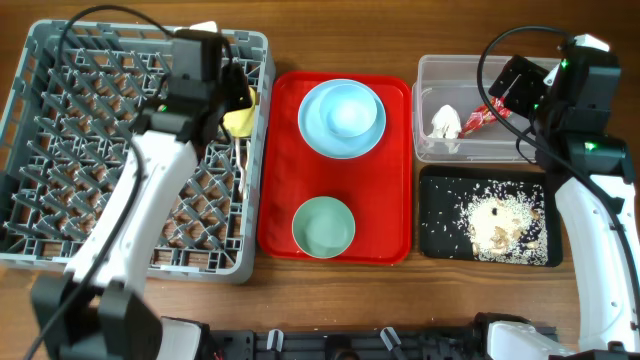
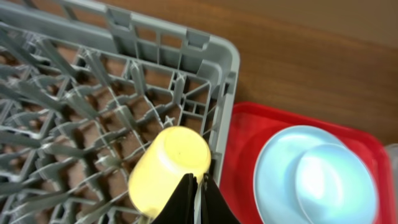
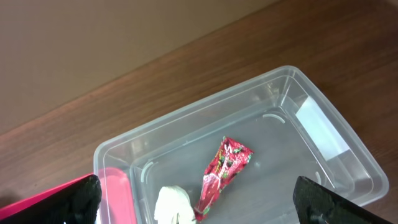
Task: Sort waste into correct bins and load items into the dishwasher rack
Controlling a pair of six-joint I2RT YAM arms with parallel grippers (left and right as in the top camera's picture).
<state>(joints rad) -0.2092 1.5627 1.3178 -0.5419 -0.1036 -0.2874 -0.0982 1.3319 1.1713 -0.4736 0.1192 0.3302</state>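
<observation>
Closed left gripper [image 2: 198, 190]: fingers shut and empty above the yellow cup [image 2: 169, 167] in the dishwasher rack [image 2: 186, 50] corner.
Right gripper [image 3: 196, 186]: fingers spread wide over the clear tub [image 3: 205, 102] with red wrapper [image 3: 224, 165], napkin [image 3: 174, 206].

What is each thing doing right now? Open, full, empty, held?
left gripper: shut, empty.
yellow cup: not held, tilted, in the rack.
right gripper: open, above the clear tub.
clear tub: holds napkin and red wrapper.
black tray: sprinkled with rice scraps.
blue bowl: upright, empty, on blue plate.
green bowl: upright, empty, on red tray.
</observation>
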